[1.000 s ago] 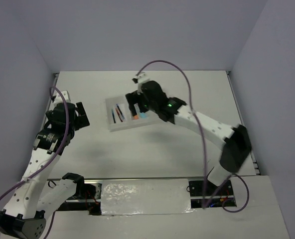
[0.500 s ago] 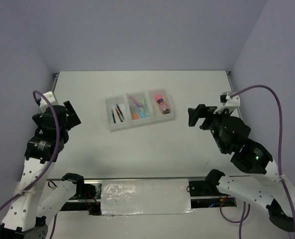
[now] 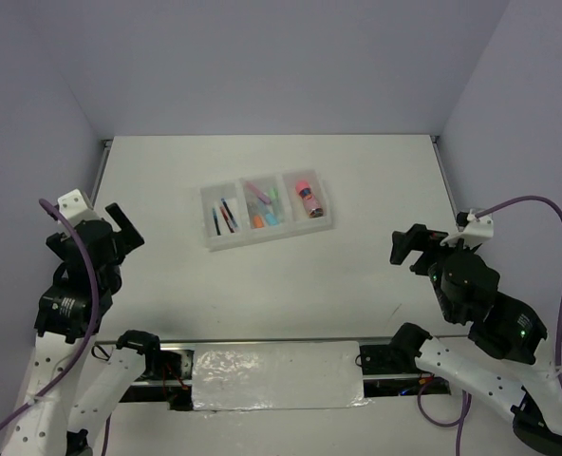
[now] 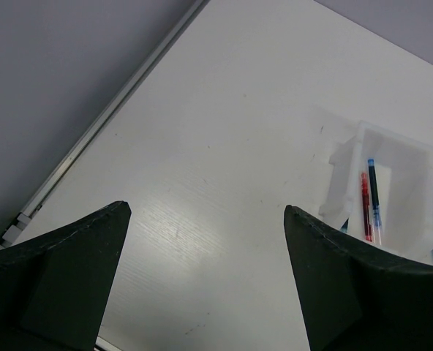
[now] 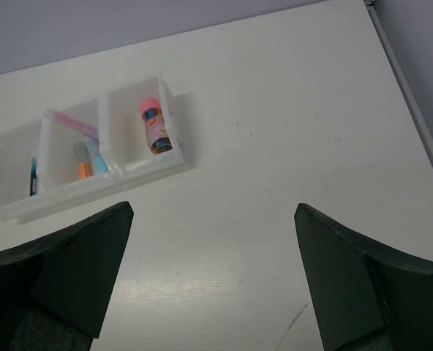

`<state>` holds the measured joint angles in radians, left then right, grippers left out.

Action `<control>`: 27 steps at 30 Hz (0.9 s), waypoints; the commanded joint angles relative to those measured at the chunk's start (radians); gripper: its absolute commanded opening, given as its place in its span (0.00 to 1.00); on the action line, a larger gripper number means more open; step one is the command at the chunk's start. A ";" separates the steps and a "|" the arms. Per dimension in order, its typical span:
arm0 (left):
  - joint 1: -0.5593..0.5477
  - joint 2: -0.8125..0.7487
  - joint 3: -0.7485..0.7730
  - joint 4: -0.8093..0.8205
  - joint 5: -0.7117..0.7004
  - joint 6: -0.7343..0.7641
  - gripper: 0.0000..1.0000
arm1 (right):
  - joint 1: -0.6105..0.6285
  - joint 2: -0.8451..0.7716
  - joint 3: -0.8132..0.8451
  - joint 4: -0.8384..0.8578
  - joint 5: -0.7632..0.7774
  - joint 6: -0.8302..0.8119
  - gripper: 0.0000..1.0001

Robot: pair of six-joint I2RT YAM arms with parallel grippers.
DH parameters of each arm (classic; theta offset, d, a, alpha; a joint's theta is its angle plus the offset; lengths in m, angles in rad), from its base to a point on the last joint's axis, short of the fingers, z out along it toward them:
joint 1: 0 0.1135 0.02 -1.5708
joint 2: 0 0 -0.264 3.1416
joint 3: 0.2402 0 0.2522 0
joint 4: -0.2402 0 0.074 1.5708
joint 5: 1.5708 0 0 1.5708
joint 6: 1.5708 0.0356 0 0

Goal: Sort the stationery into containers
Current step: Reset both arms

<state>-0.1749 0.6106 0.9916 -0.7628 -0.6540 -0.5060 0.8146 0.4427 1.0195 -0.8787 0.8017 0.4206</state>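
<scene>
place: robot lab enclosure | signs: white table (image 3: 281, 294), plain lilac walls (image 3: 281, 66) on three sides

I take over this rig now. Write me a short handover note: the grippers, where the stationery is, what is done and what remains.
Grippers: the left gripper is open and empty, at the left side of the table. The right gripper is open and empty, at the right side. Both are apart from the tray.
Tray: pens in the left compartment, markers in the middle one, pink cylinder in the right one.
Done: all stationery in view lies in the tray.
Remaining: nothing loose is seen; the sorting looks finished.
</scene>
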 commanded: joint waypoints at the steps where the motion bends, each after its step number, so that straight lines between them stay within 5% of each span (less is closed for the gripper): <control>1: 0.005 -0.005 -0.018 0.017 -0.015 -0.022 0.99 | 0.000 0.008 -0.007 -0.028 0.039 0.029 1.00; 27: 0.005 -0.023 -0.039 0.034 -0.009 -0.019 0.99 | 0.000 0.079 -0.042 0.021 0.037 0.046 1.00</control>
<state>-0.1753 0.5976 0.9550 -0.7628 -0.6502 -0.5064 0.8146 0.5163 0.9882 -0.8940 0.8238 0.4496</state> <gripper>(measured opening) 0.994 0.997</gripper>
